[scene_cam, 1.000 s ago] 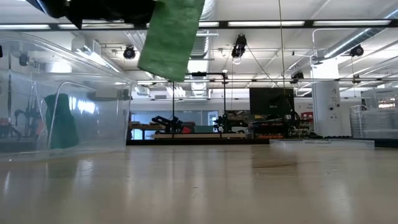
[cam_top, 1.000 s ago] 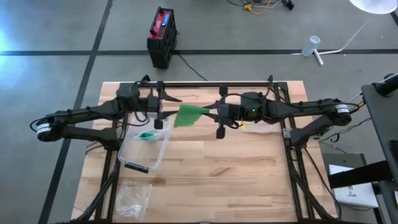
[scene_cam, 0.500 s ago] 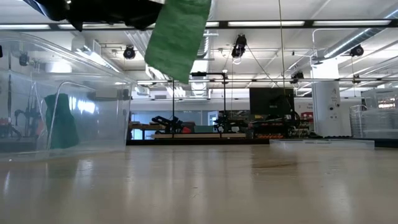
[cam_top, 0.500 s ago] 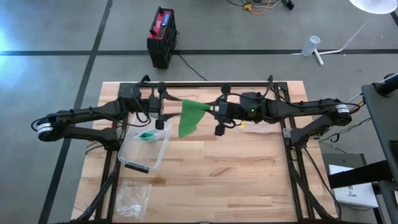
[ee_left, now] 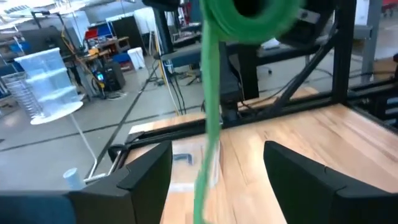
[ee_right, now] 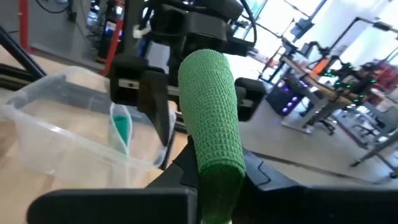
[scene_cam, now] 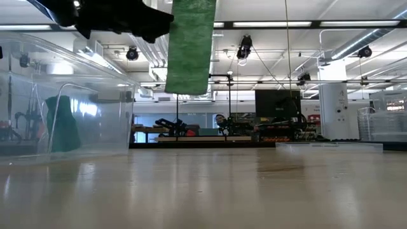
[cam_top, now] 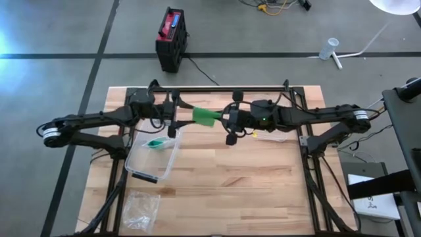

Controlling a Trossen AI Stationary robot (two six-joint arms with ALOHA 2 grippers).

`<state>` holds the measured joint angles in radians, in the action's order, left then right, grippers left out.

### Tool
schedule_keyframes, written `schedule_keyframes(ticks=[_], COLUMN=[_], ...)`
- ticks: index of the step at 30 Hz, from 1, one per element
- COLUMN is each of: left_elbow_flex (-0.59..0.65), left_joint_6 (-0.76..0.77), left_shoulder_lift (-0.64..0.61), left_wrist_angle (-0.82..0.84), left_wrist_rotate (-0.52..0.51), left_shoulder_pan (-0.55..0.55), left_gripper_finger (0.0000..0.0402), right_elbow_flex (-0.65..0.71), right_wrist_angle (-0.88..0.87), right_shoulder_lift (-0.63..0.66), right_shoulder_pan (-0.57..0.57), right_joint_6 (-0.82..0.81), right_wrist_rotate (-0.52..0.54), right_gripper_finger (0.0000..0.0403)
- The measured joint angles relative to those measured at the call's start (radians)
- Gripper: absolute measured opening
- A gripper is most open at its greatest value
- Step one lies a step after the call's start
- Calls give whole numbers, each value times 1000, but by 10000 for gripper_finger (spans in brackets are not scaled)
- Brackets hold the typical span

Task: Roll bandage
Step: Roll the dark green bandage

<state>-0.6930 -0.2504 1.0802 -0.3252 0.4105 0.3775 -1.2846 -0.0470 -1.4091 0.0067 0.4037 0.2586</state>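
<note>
The green bandage (cam_top: 204, 116) is hanging above the counter (cam_top: 223, 178) between both arms, clamped in the right end effector (cam_top: 227, 120). The left end effector (cam_top: 176, 117) is standing just left of it, fingers apart.

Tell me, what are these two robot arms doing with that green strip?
They are rolling up a green bandage in the air above the wooden table. The right gripper is shut on the rolled part, and a loose tail hangs down from it. The left gripper faces the roll with its fingers open on either side of the tail, not gripping it. A clear plastic container holding another green bandage sits on the table below the left arm.
</note>
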Motion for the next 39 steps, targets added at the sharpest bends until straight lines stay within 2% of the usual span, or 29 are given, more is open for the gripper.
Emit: schedule_keyframes(ticks=[5, 8, 11, 14, 16, 30, 35, 39], left_elbow_flex=[0, 0, 0, 0, 0, 0, 0, 0], left_joint_6=[35, 36, 42, 45, 70, 80, 75, 38], left_shoulder_lift=[88, 120, 144, 165, 184, 260, 221, 141], left_wrist_angle=[-92, -110, -113, -128, -145, -217, -214, -215], left_wrist_rotate=[0, 0, 0, 21, 29, 34, 34, 31], left_shoulder_pan=[-1, -1, -6, -13, -22, -69, -70, -69], left_gripper_finger=[240, 212, 142, 41, 15, 0, 0, 7], right_elbow_flex=[0, 0, 0, 0, 0, 0, 0, 0], right_wrist_angle=[5, 8, 11, 29, 41, 116, 146, 177], right_shoulder_lift=[-7, -7, -6, -6, -5, 57, 60, 60], right_shoulder_pan=[-1, 0, 0, -2, -5, -46, -84, -119], right_joint_6=[-14, -22, -22, -21, -23, -77, -121, -215], right_wrist_rotate=[-29, -31, -31, -30, -25, 30, 26, -36], right_gripper_finger=[32, 31, 31, 33, 32, 32, 31, 30])
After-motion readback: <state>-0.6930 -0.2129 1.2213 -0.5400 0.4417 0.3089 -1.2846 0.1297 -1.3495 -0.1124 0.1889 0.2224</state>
